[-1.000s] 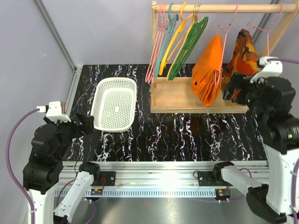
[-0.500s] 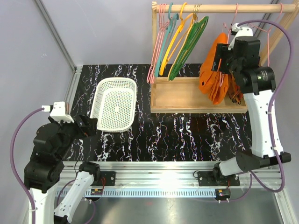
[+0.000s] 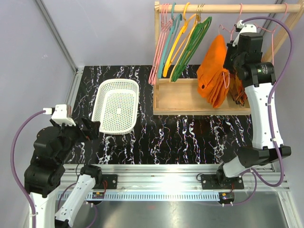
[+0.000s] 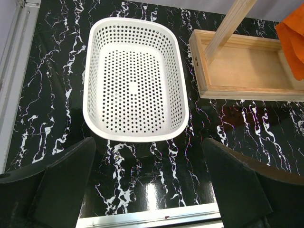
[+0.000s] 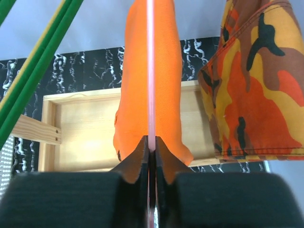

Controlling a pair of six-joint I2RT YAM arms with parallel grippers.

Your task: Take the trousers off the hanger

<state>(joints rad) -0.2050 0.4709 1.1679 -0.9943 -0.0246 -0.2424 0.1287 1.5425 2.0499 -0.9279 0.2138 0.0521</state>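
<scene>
Right gripper (image 5: pixel 150 142): raised to the clothes rack, jaws pinched together on the thin pink wire of the hanger (image 5: pixel 150 66). In the wrist view the wire runs straight up out of the fingertips.
Right arm: stretched tall from its base at the near edge of the table, with the wrist close under the wooden rail (image 3: pixel 223 8).
Hanger: hooked over the rail towards its right end and hanging down in front of the right wrist.
Where the trousers (image 5: pixel 135 85) are: on the hanger, bright orange and folded, drooping over the wooden tray (image 5: pixel 85 128) at the foot of the rack.
Camouflage garment (image 5: pixel 251 85): just to the right of the trousers. I cannot tell whether the two touch.
Other hangers (image 3: pixel 183 40): a bunch of green, yellow, teal and pink ones leaning together at the left end of the rail, apart from the trousers.
Left gripper (image 4: pixel 148 145): jaws wide apart with nothing between them, held high over the near-left part of the table (image 4: pixel 47 95), just short of the basket's near rim.
Basket (image 4: pixel 87 95): white and perforated, lying on the black marbled table to the left of the wooden tray, not touching it.
</scene>
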